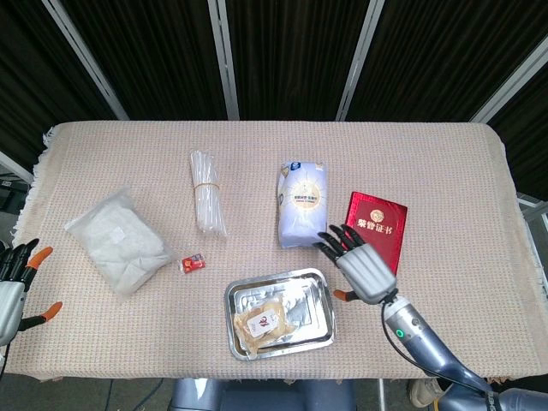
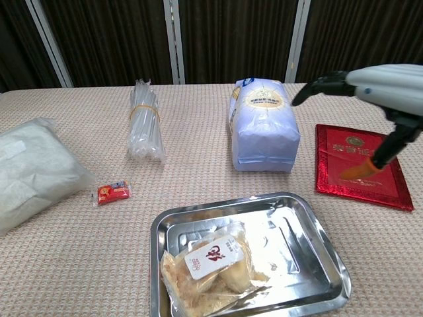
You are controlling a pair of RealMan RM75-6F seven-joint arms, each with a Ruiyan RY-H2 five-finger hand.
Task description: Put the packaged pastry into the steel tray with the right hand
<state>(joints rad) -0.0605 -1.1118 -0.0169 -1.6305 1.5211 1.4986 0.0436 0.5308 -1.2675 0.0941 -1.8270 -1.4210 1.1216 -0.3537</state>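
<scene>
We see a table covered by a beige woven cloth (image 1: 445, 171), and on it lie a steel tray (image 1: 318, 291), a red booklet (image 1: 379, 224), a pale blue bag (image 1: 303, 202), a bundle of clear tubes (image 1: 206, 190), a white-filled plastic bag (image 1: 120, 240) and a small red sachet (image 1: 193, 264).

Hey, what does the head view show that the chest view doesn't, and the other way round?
Only the head view shows the left hand at the table's left edge, fingers apart and holding nothing, and the whole cloth-covered table.

Only the chest view shows the side of the packaged pastry and the raised rim of the steel tray from low down.

Both show the pastry lying in the tray, the right hand open above the red booklet, the blue bag, the straw bundle, the white bag and the small red packet.
</scene>
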